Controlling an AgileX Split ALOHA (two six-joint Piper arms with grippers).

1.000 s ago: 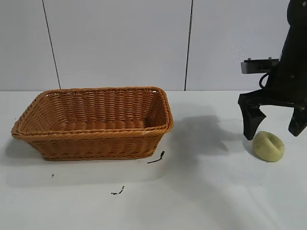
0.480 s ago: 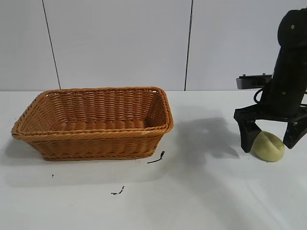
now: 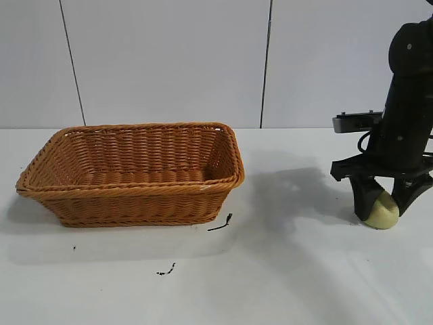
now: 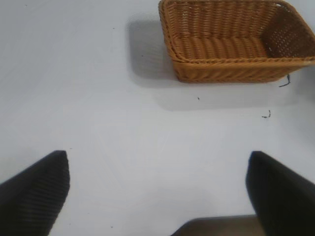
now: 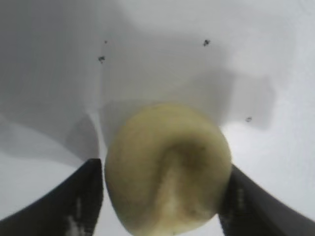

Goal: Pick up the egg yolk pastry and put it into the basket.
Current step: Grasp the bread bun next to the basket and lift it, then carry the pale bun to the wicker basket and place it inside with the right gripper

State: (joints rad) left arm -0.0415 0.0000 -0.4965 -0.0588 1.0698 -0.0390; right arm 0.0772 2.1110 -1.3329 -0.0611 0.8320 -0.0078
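Bright even light; soft shadows fell left of the basket (image 3: 135,172) on the table (image 3: 284,277); right wrist view blurred.

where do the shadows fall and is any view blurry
Exterior view: soft shadows lie right of the basket and left of the right tool. Right wrist view: the egg yolk pastry is close and soft-focused. Left wrist view: the left tool's fingers look blurred.

The basket (image 3: 132,172) sits on the table (image 3: 284,271) toward the left, and the pastry (image 3: 382,210) is way off to its right, also on the table. The right gripper (image 3: 382,203) hangs over the pastry, one finger on each side. A couple of small specks (image 3: 220,223) lie just before the basket's right corner.
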